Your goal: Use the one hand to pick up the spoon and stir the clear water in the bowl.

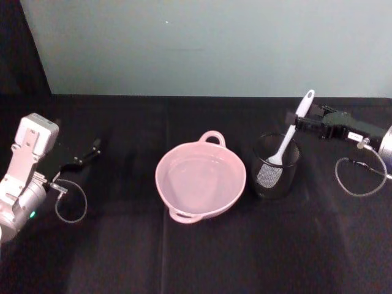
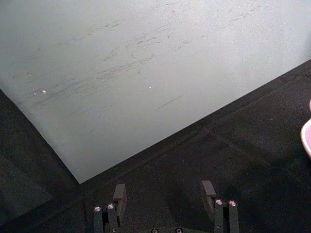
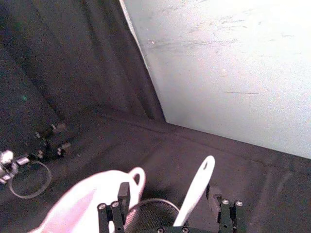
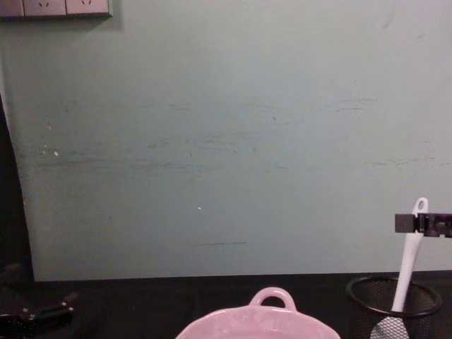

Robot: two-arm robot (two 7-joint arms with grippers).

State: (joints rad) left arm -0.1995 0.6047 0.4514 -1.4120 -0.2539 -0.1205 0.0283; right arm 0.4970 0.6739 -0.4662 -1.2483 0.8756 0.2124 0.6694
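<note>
The spoon [image 1: 292, 136] stands blade-down in the black mesh cup [image 1: 276, 166], just right of the pink bowl [image 1: 201, 179], its handle leaning up and away toward the wall. The right tool [image 1: 296, 119] is right at that handle, fingers spread to either side in the wrist view and not yet closed, while the left tool [image 1: 92, 149] sits wide and idle, well apart at the worktop's [image 1: 196, 257] far left.

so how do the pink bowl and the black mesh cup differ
The bowl is wide, shallow, solid glossy pink, with loop handles on its rim; the mesh cup is narrow, taller, see-through black wire. The bowl holds no utensil, while the cup has the white spoon standing tilted in it. Both stand upright on the black table.
</note>
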